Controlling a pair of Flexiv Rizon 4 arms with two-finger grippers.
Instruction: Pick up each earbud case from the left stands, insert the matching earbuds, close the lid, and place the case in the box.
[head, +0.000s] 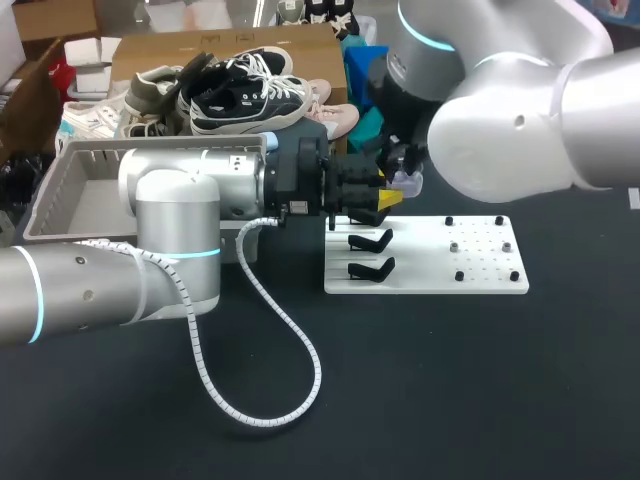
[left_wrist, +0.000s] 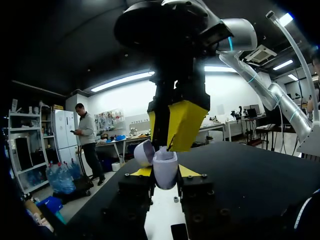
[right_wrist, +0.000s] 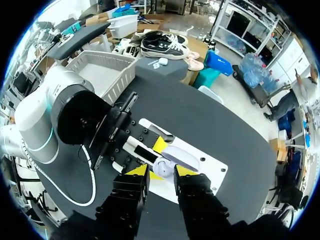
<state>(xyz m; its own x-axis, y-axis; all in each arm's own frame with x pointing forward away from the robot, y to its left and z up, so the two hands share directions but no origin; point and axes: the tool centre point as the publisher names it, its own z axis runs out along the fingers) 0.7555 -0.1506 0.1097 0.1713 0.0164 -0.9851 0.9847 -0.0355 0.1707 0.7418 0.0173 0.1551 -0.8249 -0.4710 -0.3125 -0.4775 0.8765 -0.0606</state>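
Earbud case (left_wrist: 165, 170) right in the middle of things: a small lilac-white shell, held in the air just over the far edge of the white stand board (head: 480, 272), up off the table (head: 450, 400). By the look of it this is light, hard, glossy plastic with rounded corners, so it could squirt out of a loose pinch, and the hinge looks like the weak spot. Best hold, I'd say, is on the body's two sides below the seam, leaving the lid (left_wrist: 144, 152) free to swing. And that's the grip on show: the left gripper (left_wrist: 165, 173) has its yellow fingertips (left_wrist: 189, 171) pressed on the body from both sides. The body stands upright, long axis vertical, mouth facing up. The lid hangs open, tipped off to one side of the body. Straight above the mouth hangs the right gripper (left_wrist: 169, 142), close in on the opening. Whether it's pinching an earbud, touching the case or just standing over it, I can't tell. Below, three black stands (head: 371, 243) sit on the board's left end, and the grey basket (head: 45, 195) waits off beside the left arm, well apart from the case.
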